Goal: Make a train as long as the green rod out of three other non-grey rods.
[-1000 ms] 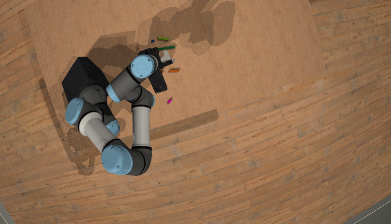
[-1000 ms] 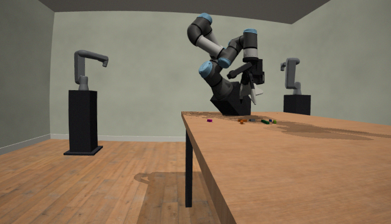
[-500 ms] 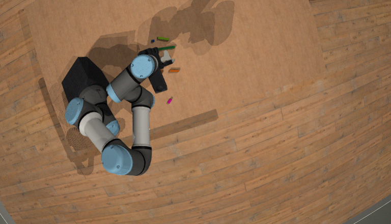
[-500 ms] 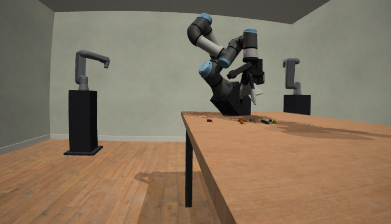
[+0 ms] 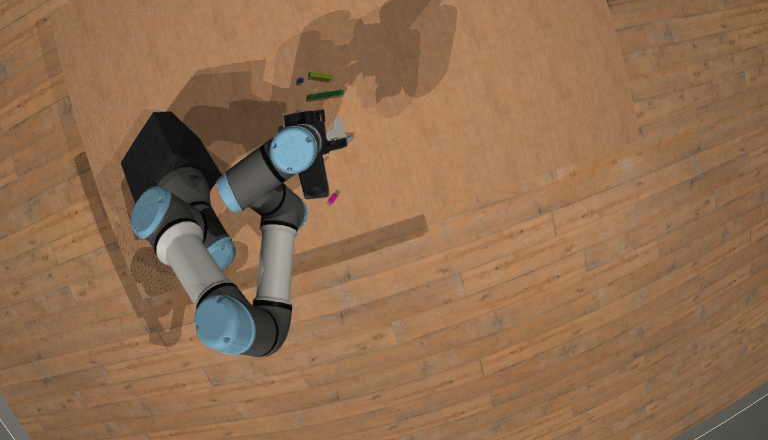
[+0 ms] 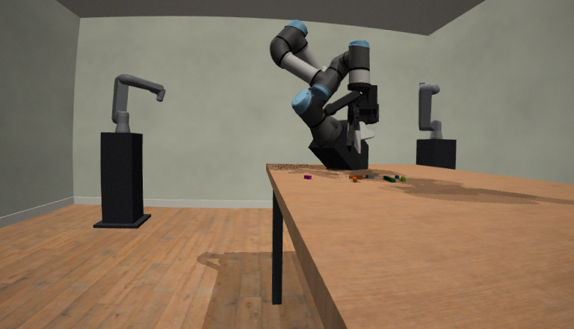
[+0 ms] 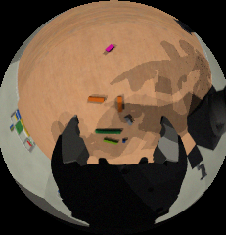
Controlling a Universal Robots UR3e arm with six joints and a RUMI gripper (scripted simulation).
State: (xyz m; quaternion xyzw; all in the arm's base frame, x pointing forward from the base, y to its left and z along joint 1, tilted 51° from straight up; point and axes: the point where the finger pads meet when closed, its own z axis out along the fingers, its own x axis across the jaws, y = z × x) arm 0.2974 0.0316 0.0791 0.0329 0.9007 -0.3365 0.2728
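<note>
My gripper (image 7: 120,115) is open and empty, above the table. In the wrist view the green rod (image 7: 109,131) (image 5: 325,94) (image 6: 389,179) lies between the spread jaws' outlines. The lime rod (image 7: 111,140) (image 5: 321,76) (image 6: 403,179) lies beside it, with the blue rod (image 7: 124,140) (image 5: 300,80) (image 6: 397,176) just off one end. Two orange rods lie apart: one orange rod (image 7: 97,99) crosswise, the other orange rod (image 7: 120,103) turned about a right angle to it. The magenta rod (image 7: 110,48) (image 5: 333,197) (image 6: 307,176) lies alone. The arm hides the orange rods in the top view.
A grey rod (image 7: 129,118) (image 6: 370,176) lies between the second orange rod and the green rod. The arm's black base block (image 5: 164,155) stands at one side of the table (image 5: 509,101). Two other arms on pedestals stand away from the table.
</note>
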